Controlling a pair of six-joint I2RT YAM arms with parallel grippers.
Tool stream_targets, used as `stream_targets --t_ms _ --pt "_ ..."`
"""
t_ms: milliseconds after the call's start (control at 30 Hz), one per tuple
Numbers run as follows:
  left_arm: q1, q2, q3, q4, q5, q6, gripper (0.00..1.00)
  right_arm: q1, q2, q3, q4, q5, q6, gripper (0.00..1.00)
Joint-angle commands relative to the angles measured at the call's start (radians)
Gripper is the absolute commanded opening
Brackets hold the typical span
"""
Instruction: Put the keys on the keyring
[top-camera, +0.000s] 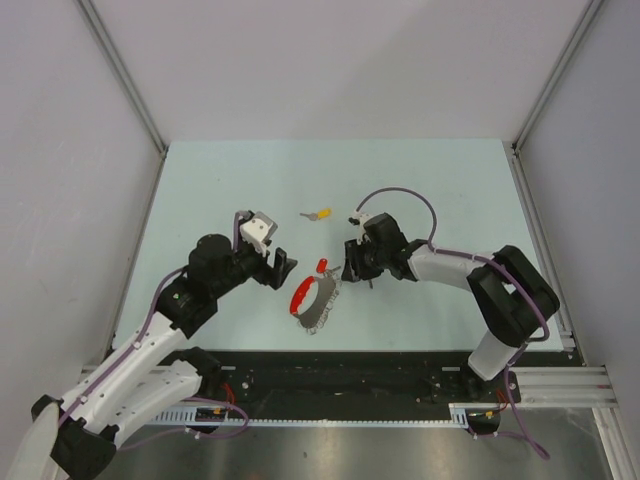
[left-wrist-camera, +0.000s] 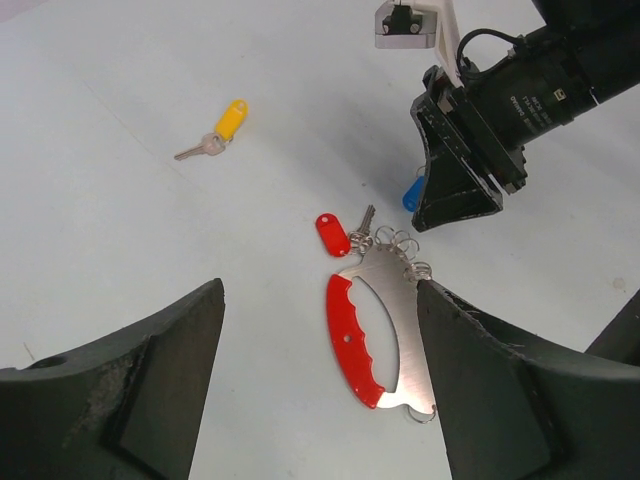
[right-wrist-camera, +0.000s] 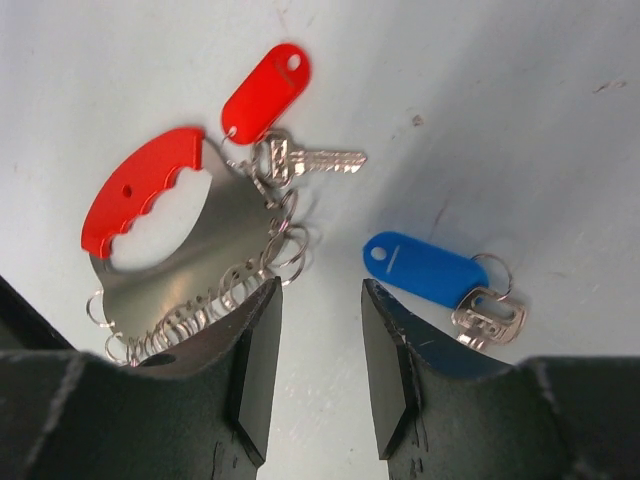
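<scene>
Where a pale blue-green table (top-camera: 200, 190) sat between white walls (top-camera: 60, 150), the keyring (top-camera: 316, 300), a silver plate with a red grip, lay near its middle. 1 red-tagged key (right-wrist-camera: 268, 95) touched it, 1 blue-tagged key (right-wrist-camera: 425, 268) lay just beside, 1 yellow-capped key (top-camera: 320, 214) farther back. The left gripper (top-camera: 284, 268) gaped wide, empty; the right gripper (right-wrist-camera: 318, 300) stood part open by the rings, empty.

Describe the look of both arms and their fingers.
Both arms, left arm and right arm, have white links with black joints, a purple cable along each, and blunt black wedge-shaped fingers; white lettering marks the right wrist.
</scene>
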Motion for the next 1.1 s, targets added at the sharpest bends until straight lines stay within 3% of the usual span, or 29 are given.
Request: stream_targets --t_ms 0,333,733,1067 --pt "0.017 -0.031 0.011 -0.010 -0.034 -0.012 0.83 -0.020 0.051 0.075 0.026 -0.014 0.107 0.42" --pt "0.030 -0.053 0.009 -0.018 -0.054 -0.006 0.83 -0.033 0.109 0.107 0.003 -0.066 0.197 0.33" --pt "0.035 -0.060 0.009 -0.019 -0.046 -0.006 0.84 -0.038 0.152 0.109 0.015 -0.117 0.232 0.31" --pt "0.037 -0.049 0.009 -0.019 -0.036 -0.009 0.84 -0.040 0.115 0.107 0.034 -0.129 0.250 0.16"
